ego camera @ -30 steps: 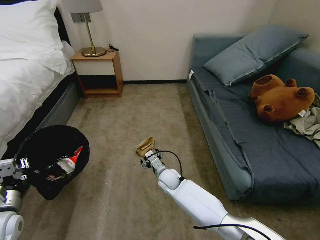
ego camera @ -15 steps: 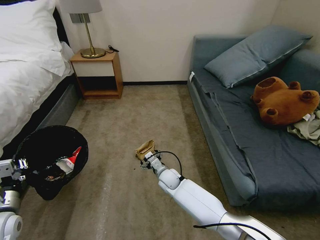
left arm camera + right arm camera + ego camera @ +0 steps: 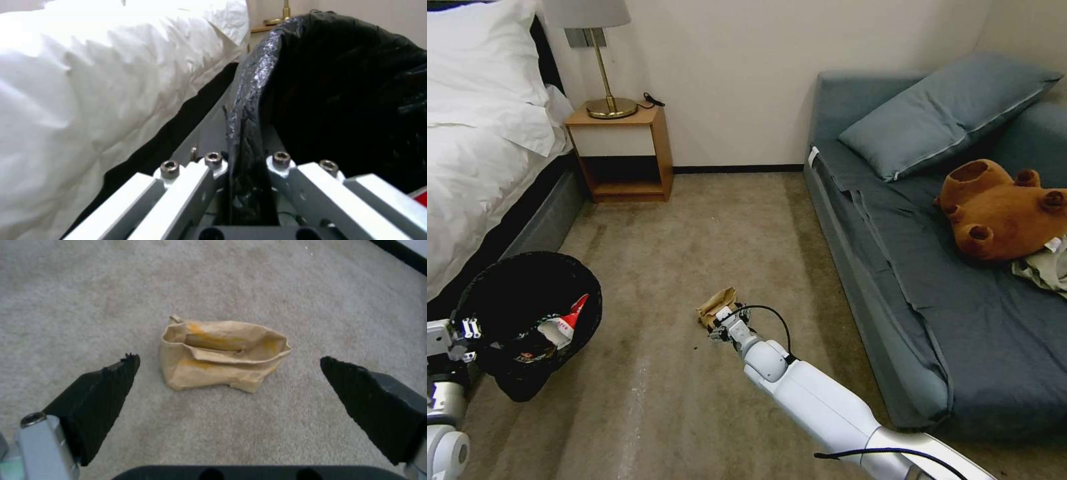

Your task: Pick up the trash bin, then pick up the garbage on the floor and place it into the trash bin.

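Observation:
My left gripper (image 3: 467, 330) is shut on the rim of the trash bin (image 3: 507, 293), a round bin lined with a black bag (image 3: 338, 83), held off the carpet at the lower left beside the bed. A red-and-white wrapper (image 3: 564, 325) lies inside it. A crumpled brown paper bag (image 3: 715, 305) lies on the carpet mid-floor. My right gripper (image 3: 725, 327) hovers just short of the paper bag (image 3: 222, 353), open, its black fingers (image 3: 102, 393) spread wider than the bag.
A white-sheeted bed (image 3: 474, 167) runs along the left. A wooden nightstand (image 3: 620, 150) with a lamp stands at the back wall. A blue sofa (image 3: 934, 287) with a pillow, a brown plush bear (image 3: 1000, 213) and an olive cloth lines the right. Open carpet lies between.
The whole head view has shifted slightly down and spread outward, so the camera moved. The right gripper has closed in on the paper bag. The bin stays held.

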You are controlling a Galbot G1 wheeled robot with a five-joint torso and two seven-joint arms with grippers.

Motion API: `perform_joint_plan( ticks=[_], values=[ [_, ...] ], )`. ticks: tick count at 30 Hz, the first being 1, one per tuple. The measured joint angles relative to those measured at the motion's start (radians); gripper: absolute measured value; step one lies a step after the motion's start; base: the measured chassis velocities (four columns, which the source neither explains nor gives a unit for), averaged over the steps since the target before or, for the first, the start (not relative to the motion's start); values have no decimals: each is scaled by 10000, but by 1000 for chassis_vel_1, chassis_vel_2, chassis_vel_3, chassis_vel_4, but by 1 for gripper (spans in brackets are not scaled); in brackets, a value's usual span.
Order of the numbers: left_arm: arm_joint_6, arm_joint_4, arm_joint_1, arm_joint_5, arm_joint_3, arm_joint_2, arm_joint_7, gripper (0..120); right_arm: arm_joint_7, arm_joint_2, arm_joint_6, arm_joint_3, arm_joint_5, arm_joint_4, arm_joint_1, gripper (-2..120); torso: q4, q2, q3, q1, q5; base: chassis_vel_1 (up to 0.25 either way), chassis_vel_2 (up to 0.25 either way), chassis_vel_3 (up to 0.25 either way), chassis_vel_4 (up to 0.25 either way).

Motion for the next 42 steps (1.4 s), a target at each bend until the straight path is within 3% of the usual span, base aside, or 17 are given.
perform_joint_plan(
  ticks=[19,42],
  values=[
    [-263,92,280,-220,-273,86,139,4,56,442,-128,-7,-25,-285,-167,100,1,0,0,0,0,-78,74,74,-74],
    [-309,76,267,-169,-175,81,180,4,13,595,-75,305,-244,-479,-388,100,1,0,0,0,0,-72,74,69,-71]
  ],
)
